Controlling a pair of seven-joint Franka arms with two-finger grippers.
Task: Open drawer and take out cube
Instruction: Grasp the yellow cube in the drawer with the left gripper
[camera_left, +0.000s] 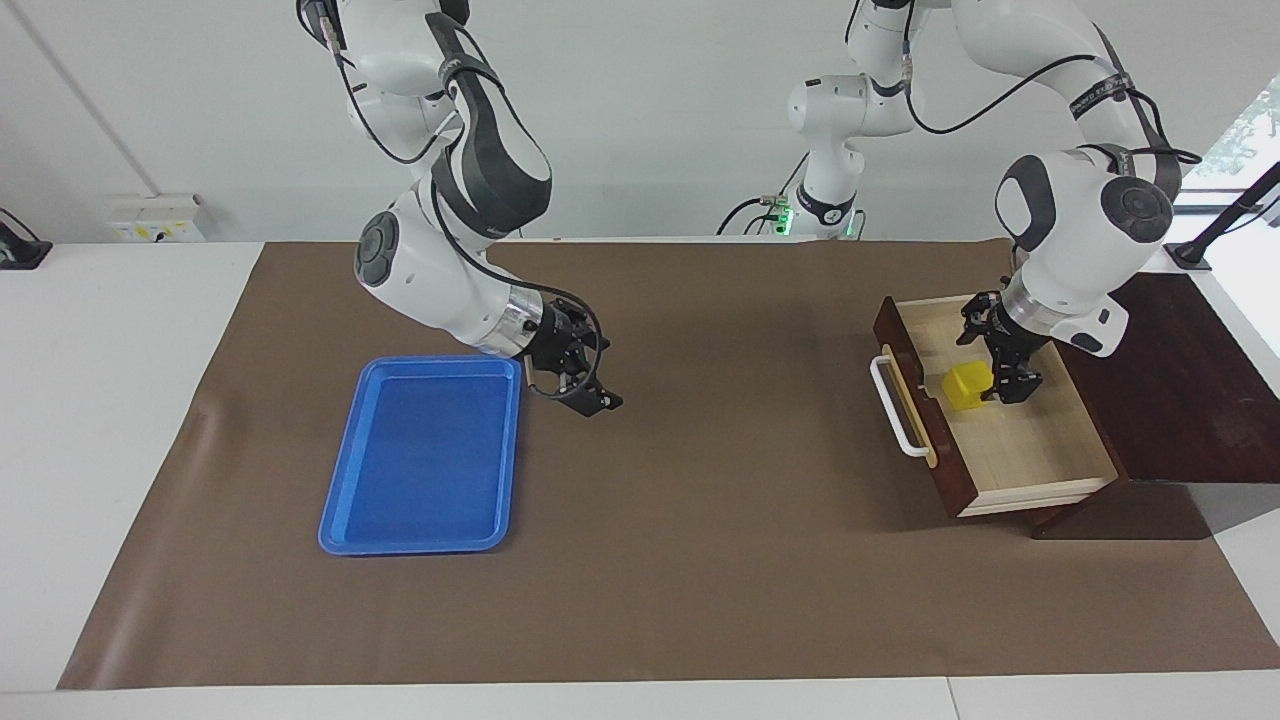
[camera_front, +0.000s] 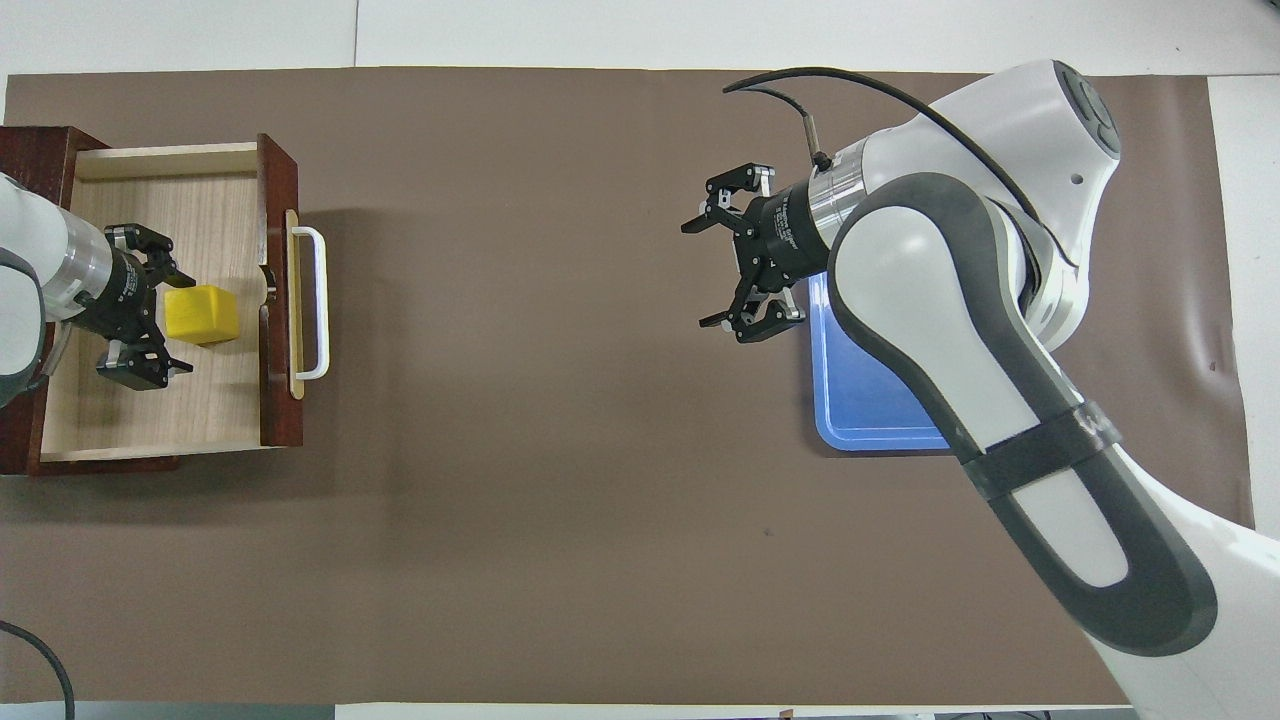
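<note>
Drawer: dark reddish-brown wooden drawer (camera_left: 1010, 440) with white bar handle, pulled out.
Cube: small bright yellow solid cube (camera_left: 967, 386) on the pale drawer floor.
Left pincer (camera_left: 1008, 372): inside the drawer, fingers spread, just beside the cube (contact unclear).
Right pincer (camera_left: 585, 385): fingers spread, beside the flat blue plastic tray (camera_left: 425, 455), over the brown tabletop (camera_left: 700, 520).

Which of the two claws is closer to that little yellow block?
Left. The left gripper is inside the open drawer beside the cube; the right gripper hangs beside the blue tray.
</note>
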